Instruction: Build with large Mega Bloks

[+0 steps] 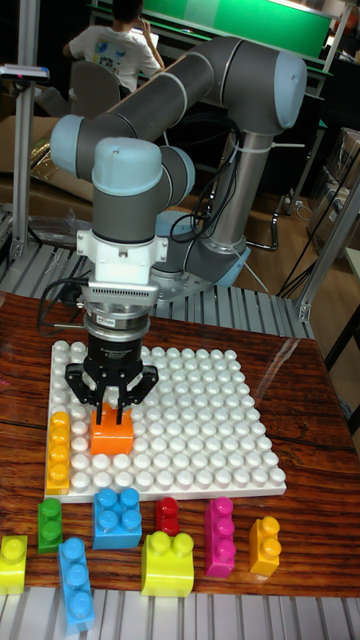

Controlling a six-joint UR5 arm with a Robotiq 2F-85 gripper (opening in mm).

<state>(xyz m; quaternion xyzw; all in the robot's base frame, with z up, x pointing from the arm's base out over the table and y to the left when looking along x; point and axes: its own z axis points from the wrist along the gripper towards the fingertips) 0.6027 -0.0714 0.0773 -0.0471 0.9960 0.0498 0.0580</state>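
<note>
A white studded baseplate (pixel 200 420) lies on the wooden table. An orange block (pixel 112 436) sits on its front left part. My gripper (pixel 111 412) hangs straight above this block, its black fingers (pixel 100 414) reaching down around the block's top stud; contact is hidden by the fingers. A long yellow-orange block (pixel 58 452) stands on the baseplate's left edge. Loose blocks lie in front of the plate: green (pixel 50 524), yellow (pixel 13 563), blue (pixel 117 516), long blue (pixel 75 584), red (pixel 167 515), lime (pixel 167 563), magenta (pixel 219 536), orange-yellow (pixel 265 545).
The arm's base (pixel 215 255) stands behind the table on a metal roller surface. A black cable (pixel 60 295) loops at the table's back left. A person (pixel 112 45) sits in the far background. The table's right edge (pixel 340 440) is near.
</note>
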